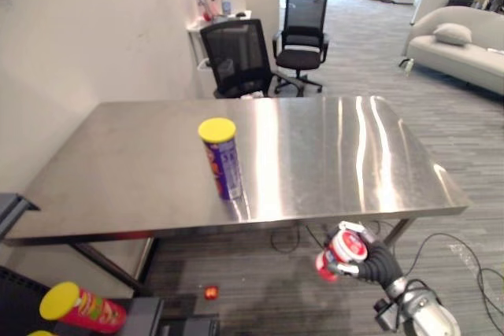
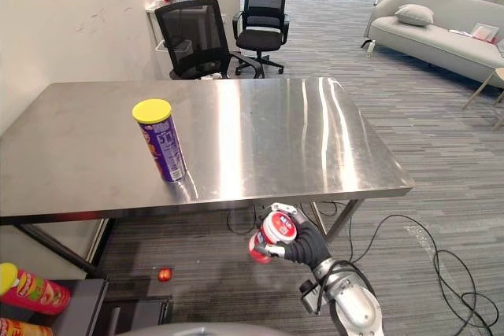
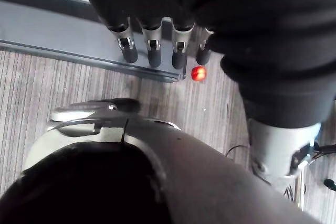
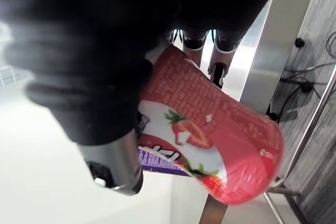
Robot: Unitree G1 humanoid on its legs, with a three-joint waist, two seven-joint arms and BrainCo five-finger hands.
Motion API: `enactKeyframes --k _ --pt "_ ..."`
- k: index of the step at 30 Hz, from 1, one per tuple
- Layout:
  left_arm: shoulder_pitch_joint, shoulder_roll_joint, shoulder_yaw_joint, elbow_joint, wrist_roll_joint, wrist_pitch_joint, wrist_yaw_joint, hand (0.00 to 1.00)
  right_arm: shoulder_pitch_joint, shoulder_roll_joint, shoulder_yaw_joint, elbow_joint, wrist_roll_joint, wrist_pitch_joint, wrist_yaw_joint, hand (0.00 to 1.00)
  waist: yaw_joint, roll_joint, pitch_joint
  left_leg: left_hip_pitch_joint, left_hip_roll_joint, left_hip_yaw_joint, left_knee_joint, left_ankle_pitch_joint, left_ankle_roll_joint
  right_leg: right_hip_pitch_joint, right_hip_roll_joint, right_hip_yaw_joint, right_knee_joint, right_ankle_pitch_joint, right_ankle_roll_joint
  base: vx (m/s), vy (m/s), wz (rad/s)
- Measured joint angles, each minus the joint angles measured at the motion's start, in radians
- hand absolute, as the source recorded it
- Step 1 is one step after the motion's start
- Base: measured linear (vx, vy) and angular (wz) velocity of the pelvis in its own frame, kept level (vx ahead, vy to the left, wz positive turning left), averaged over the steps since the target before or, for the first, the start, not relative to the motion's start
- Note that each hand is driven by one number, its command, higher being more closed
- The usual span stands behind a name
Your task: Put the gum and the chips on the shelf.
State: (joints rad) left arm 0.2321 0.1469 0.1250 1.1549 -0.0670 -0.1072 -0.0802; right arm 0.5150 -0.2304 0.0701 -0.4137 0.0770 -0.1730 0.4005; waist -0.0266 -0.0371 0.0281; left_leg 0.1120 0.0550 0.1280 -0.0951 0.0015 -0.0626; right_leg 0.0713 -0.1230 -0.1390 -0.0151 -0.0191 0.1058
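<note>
Supporting surface: steel table (image 1: 331,155), smooth and shiny, so a can may slide on it when pushed.
Shelf: dark, low, at the near left (image 1: 146,314); red cans (image 1: 87,308) with yellow lids lie on it.
Chips can: purple tube with yellow lid (image 1: 223,159), upright on the table, left of the middle, near the front edge. It is probably light and stiff but tall, so easy to tip; I would take it around the middle of the body.
Gum bottle: red plastic bottle (image 4: 210,135), light, hard, a little slippery, held below the table's near edge, on the right.
Right hand: (image 2: 303,245) fingers and thumb curled around the gum bottle.
Left hand: (image 3: 152,51) fingers straight, holding nothing, above the floor.
Floor: small red thing (image 1: 210,293) under the table.
</note>
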Motion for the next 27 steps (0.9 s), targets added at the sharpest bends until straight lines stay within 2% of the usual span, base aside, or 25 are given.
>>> enactKeyframes --k 5,14,20,23,27 --pt "0.0 -0.003 0.0 0.0 0.0 0.0 -0.003 0.0 -0.001 -0.046 -0.093 -0.049 -0.038 -0.001 -0.001 1.0 0.0 0.006 -0.003 0.006 0.008 0.005 0.0 -0.007 -0.01 0.001 0.013 0.009 0.001 0.002 -0.005 0.04 -0.016 -0.03" --pt "0.009 -0.028 -0.001 0.0 0.001 0.0 -0.006 0.0 -0.013 -0.048 -0.183 -0.049 -0.077 -0.002 -0.021 1.0 0.0 0.038 -0.022 0.013 0.012 0.009 0.0 -0.011 -0.009 0.004 0.018 0.008 0.005 -0.009 -0.008 0.01 -0.005 -0.02" --pt "0.008 -0.028 -0.001 -0.002 0.0 0.0 -0.009 0.0 -0.014 -0.047 -0.181 -0.049 -0.077 -0.002 -0.019 1.0 0.001 0.037 -0.021 0.013 0.012 -0.006 0.0 -0.013 -0.011 0.001 0.014 -0.01 0.029 -0.027 -0.008 -0.01 -0.003 0.08" --pt "0.009 -0.024 -0.001 -0.004 0.0 0.0 -0.01 0.0 -0.018 -0.048 -0.181 -0.049 -0.077 -0.002 -0.017 1.0 0.0 0.031 -0.015 0.008 0.011 -0.024 0.022 -0.015 -0.007 -0.016 0.004 -0.017 0.099 -0.066 -0.009 0.0 -0.006 0.14" --pt "0.008 -0.022 0.015 -0.024 -0.008 -0.009 -0.01 0.0 -0.058 -0.052 -0.155 -0.048 -0.075 -0.002 -0.012 1.0 0.006 0.016 0.034 -0.038 0.011 -0.065 0.092 -0.032 -0.01 -0.035 -0.011 -0.048 0.186 -0.11 -0.018 -0.06 -0.033 0.31"
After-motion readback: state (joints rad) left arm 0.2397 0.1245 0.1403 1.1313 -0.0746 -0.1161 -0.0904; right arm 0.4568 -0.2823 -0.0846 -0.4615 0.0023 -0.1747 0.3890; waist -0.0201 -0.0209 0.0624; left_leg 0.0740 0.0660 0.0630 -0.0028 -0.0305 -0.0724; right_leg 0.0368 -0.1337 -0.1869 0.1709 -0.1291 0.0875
